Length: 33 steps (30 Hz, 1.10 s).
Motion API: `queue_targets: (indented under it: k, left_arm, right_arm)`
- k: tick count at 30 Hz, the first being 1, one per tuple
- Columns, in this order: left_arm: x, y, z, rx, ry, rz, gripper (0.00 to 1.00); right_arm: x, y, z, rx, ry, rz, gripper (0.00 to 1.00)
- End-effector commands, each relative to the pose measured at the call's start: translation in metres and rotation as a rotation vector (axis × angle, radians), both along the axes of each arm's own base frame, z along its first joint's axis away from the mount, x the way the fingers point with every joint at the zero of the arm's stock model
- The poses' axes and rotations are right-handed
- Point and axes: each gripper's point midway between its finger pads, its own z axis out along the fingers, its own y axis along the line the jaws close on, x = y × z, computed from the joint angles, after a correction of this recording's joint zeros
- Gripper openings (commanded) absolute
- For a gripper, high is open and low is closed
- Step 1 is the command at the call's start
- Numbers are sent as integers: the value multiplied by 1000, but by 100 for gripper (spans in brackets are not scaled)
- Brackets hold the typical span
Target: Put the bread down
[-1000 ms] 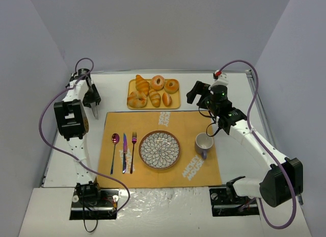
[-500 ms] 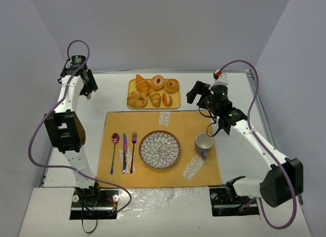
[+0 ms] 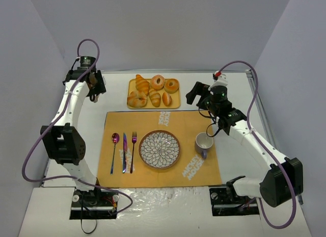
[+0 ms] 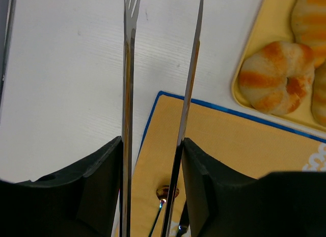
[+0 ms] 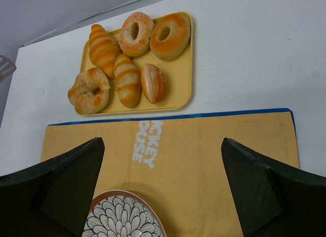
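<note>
The bread (image 3: 136,99) is a round knobbly golden bun at the front left of the yellow tray (image 3: 176,102). It also shows in the left wrist view (image 4: 277,76) and in the right wrist view (image 5: 90,90). My left gripper (image 3: 94,86) is left of the tray over the white table. It grips metal tongs (image 4: 128,69), one blade against each finger (image 4: 97,186), and the blades stand apart and empty. My right gripper (image 3: 198,97) is wide open and empty, raised right of the tray. In its own view it (image 5: 162,145) hangs over the placemat.
The tray also holds two croissants (image 3: 142,84), two ring donuts (image 3: 171,85) and a small roll. On the orange placemat (image 3: 191,125) lie a patterned plate (image 3: 159,149), a white cup (image 3: 204,143), and a spoon (image 3: 114,151), knife and fork.
</note>
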Motion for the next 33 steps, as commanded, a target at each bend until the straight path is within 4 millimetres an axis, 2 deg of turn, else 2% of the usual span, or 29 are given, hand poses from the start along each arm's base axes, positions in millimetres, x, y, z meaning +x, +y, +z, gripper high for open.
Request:
queue_targets:
  k: [1, 10, 18, 33]
  left_arm:
    - [-21, -24, 49, 14, -118, -82, 42]
    - [-50, -73, 47, -22, -127, -230, 42]
    - [-57, -102, 42, -76, -128, -318, 43]
    - [-49, -119, 17, -87, -64, -338, 44]
  right_arm:
    - [6, 3, 31, 48, -103, 2, 96]
    - [5, 1, 28, 36, -100, -2, 96]
    - [6, -1, 26, 32, -97, -10, 96]
    - [7, 1, 20, 35, -85, -7, 96]
